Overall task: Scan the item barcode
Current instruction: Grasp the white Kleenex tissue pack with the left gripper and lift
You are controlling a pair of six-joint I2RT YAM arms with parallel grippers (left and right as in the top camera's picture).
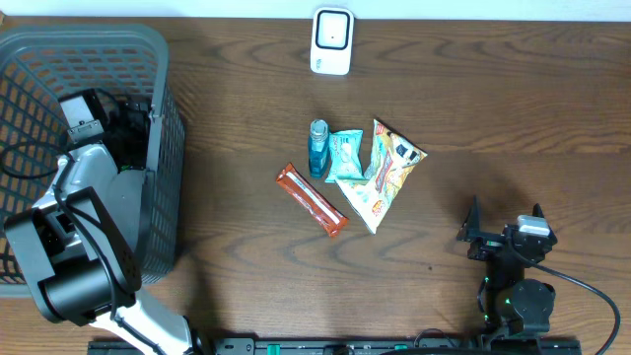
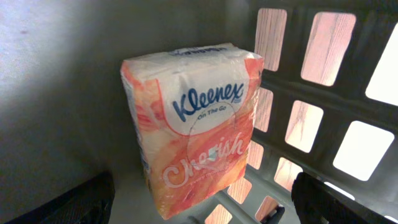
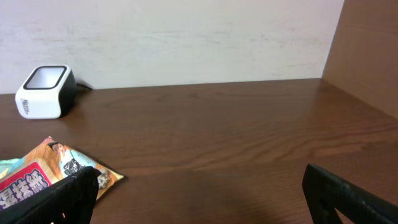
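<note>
The left arm (image 1: pixel 84 168) bends down into the grey basket (image 1: pixel 170 148). The left fingers (image 2: pixel 74 202) are spread wide, one on each side of a Kleenex tissue pack (image 2: pixel 193 130), which lies by the slotted wall and touches neither finger. The right arm (image 1: pixel 523 296) sits low at the near right of the surface (image 1: pixel 513 99). The right fingers (image 3: pixel 62 196) are spread with nothing between them and open wood ahead. The scanner (image 1: pixel 331 41) stands at the far edge. An orange bar (image 1: pixel 312 199), blue bottle (image 1: pixel 318 148), teal packet (image 1: pixel 345 155) and snack bag (image 1: pixel 386 173) cluster mid-surface.
</note>
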